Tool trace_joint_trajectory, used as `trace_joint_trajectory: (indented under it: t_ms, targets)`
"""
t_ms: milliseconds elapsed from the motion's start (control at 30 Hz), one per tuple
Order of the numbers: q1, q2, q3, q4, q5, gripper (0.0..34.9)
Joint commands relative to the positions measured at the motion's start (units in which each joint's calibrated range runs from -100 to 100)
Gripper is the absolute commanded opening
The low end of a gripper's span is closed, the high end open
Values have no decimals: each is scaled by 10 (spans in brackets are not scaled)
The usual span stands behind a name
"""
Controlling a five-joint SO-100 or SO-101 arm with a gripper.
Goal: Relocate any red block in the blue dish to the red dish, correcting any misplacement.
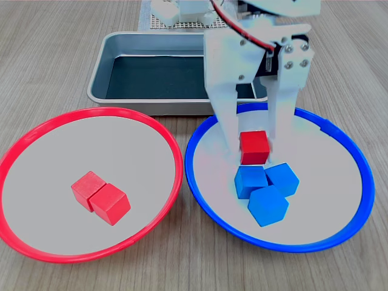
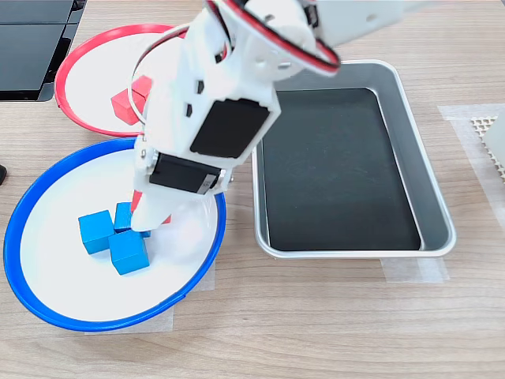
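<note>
Red dish well left of pincer in first exterior view, two red cubes inside. Pincer down in blue dish, fingers closed on red block. Three blue cubes just below pincer tips, touching block. Metal tray behind.

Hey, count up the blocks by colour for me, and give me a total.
Red blocks: 3, one in the blue dish between the fingers, two in the red dish
Blue blocks: 3
Total: 6
</note>
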State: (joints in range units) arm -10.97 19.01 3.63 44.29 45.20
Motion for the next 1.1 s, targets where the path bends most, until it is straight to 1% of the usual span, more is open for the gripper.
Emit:
trace_joint_trajectory:
  t_ms: [0,100,200,367,567,700,867,1067]
  targets:
    - [-7,-75,-12,11,-9,4]
    - [3,-107,-21,25,-13,4]
    - [25,-134,-25,31,-17,4]
    - [89,-149,-29,26,-23,4]
    - [173,-115,-31,18,-37,4]
    - [204,-77,-37,14,-53,4]
    - [213,-28,-66,17,-81,4]
    - [200,10,-90,30,-100,4]
